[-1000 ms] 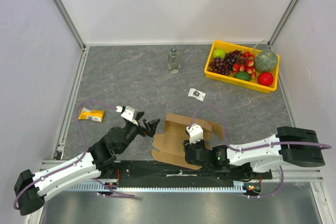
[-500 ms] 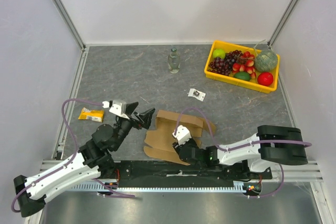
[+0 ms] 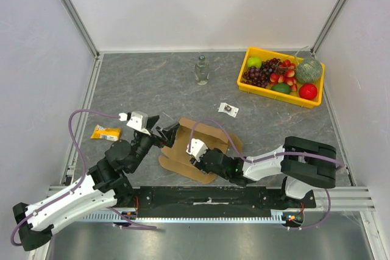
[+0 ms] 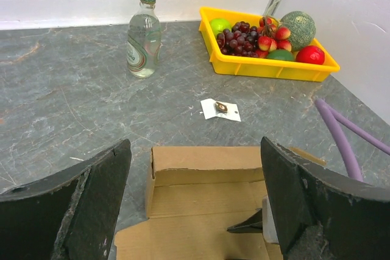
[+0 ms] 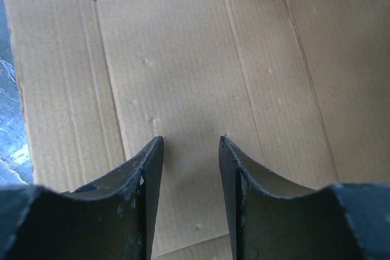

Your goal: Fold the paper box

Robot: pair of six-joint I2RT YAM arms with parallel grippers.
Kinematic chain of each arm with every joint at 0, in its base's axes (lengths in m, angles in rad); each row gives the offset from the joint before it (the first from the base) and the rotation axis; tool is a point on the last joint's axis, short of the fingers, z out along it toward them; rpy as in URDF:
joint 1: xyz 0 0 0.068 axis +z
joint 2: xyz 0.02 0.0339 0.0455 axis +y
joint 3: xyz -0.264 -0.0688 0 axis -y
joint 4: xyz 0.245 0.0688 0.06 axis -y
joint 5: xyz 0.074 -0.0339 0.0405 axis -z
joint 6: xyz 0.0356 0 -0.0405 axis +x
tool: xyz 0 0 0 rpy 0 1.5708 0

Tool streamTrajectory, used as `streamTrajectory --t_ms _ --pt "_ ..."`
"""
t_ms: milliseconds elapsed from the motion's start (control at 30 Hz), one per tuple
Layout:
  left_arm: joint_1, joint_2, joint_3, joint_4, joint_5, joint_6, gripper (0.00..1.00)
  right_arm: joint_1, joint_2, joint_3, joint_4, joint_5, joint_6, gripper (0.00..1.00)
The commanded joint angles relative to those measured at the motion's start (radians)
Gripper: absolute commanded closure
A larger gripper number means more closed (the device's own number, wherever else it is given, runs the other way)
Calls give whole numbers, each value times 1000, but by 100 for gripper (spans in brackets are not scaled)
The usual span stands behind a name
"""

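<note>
The paper box [image 3: 210, 135] is a brown cardboard sheet lying mostly flat near the front of the table, its far wall folded up [image 4: 204, 162]. My left gripper [image 3: 166, 134] hovers wide open at the box's left edge, and in the left wrist view its fingers [image 4: 73, 211] frame the sheet with nothing between them. My right gripper [image 3: 190, 158] is low over the box's floor panel [image 5: 183, 77]. Its fingertips [image 5: 157, 147] stand partly apart on the cardboard and hold nothing. One tip of the right gripper shows in the left wrist view [image 4: 247, 226].
A glass bottle [image 3: 202, 70] stands at the back centre. A yellow tray [image 3: 277, 94] of fruit sits at the back right. A small white packet [image 3: 228, 109] lies behind the box, a yellow packet [image 3: 106, 132] at the left. A purple cable [image 4: 341, 132] arches over the box.
The right arm has reached further left, and the box has slid left and slightly away with it. The left gripper has risen, still open.
</note>
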Motion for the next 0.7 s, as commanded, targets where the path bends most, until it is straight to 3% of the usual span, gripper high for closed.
streamTrajectory --t_ms 0,167,400,600,667 --pt "-4 -13 48 -32 -10 36 8 -35 65 27 -93 -137 -205 51" --pt "-4 -10 59 -45 -13 44 8 -76 75 52 -113 -203 -279 51" --pt "-3 -44 60 -58 -33 44 8 -78 -67 115 -193 -195 -209 46" --pt "-4 -78 37 -46 -42 21 8 -50 -148 190 -242 -194 29 49" --pt "-4 -81 37 -49 -48 18 8 -12 -158 202 -265 -70 136 49"
